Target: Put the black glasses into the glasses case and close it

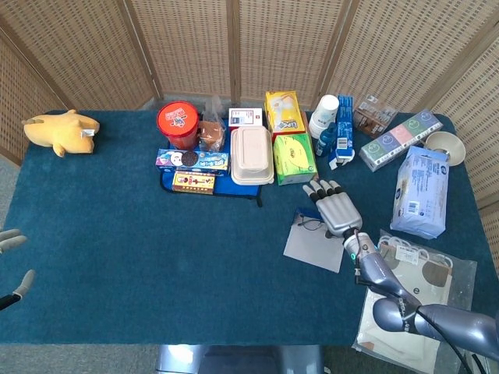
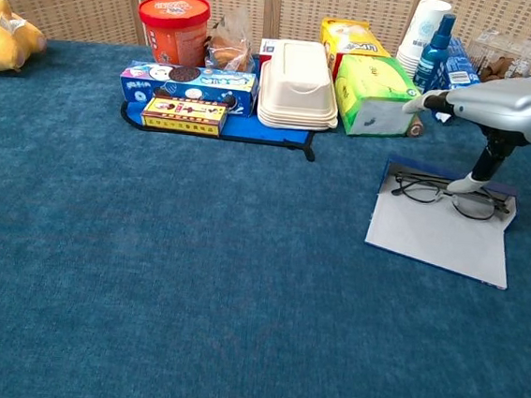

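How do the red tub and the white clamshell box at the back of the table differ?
The red tub is round, tall and printed with graphics; the white clamshell box is rectangular, low and plain. The tub stands behind the snack boxes, further left; the clamshell lies beside the green tissue pack. Both are closed and untouched.

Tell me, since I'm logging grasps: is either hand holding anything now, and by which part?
Nothing is plainly held. The right hand is spread flat above the black glasses, one digit reaching down to the frame's middle. The left hand shows only fingertips.
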Controlling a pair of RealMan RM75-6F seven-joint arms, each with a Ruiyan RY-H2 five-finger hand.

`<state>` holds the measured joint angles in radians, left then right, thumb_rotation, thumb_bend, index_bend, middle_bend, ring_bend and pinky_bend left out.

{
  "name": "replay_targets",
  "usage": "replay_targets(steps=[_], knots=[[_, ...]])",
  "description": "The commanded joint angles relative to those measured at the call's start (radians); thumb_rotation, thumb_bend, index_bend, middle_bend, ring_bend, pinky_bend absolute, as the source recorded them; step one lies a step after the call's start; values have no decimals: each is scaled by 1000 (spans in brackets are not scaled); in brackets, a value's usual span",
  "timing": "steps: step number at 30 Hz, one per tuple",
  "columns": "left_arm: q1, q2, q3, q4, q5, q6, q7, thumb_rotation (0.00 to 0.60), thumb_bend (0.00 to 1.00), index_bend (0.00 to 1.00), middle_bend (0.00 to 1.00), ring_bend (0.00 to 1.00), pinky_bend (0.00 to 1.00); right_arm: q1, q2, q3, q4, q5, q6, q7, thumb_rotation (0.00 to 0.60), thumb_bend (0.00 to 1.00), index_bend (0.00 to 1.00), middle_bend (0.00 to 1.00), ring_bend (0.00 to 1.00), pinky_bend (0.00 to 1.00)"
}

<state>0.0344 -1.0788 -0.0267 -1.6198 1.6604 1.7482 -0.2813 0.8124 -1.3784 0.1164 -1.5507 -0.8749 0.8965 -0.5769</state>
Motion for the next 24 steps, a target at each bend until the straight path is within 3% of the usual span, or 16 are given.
replay_targets(steps=[1, 7, 12, 14, 24], knots=[[0, -2, 2, 5, 0, -3, -5, 600, 302, 274, 245, 138, 5, 0, 55, 7, -98, 41, -7, 13, 600, 224, 0, 9, 0, 113], [-4, -13, 4, 15, 1, -9, -14, 600, 302, 273, 245, 138, 4, 5, 128, 29, -185, 63, -39, 74, 582, 275, 22, 143, 46, 130], [-4, -19, 7, 24, -1, -14, -19, 600, 302, 274, 245, 138, 4, 21, 151, 37, -184, 92, -77, 112, 456, 290, 82, 198, 86, 145], [-4, -20, 7, 27, -2, -14, -22, 600, 302, 274, 245, 138, 4, 26, 152, 38, -178, 101, -87, 124, 434, 291, 95, 206, 95, 147], [-10, -24, 6, 38, -9, -27, -29, 600, 302, 273, 245, 138, 5, 76, 130, 15, -93, 173, -153, 145, 426, 292, 112, 217, 97, 148]])
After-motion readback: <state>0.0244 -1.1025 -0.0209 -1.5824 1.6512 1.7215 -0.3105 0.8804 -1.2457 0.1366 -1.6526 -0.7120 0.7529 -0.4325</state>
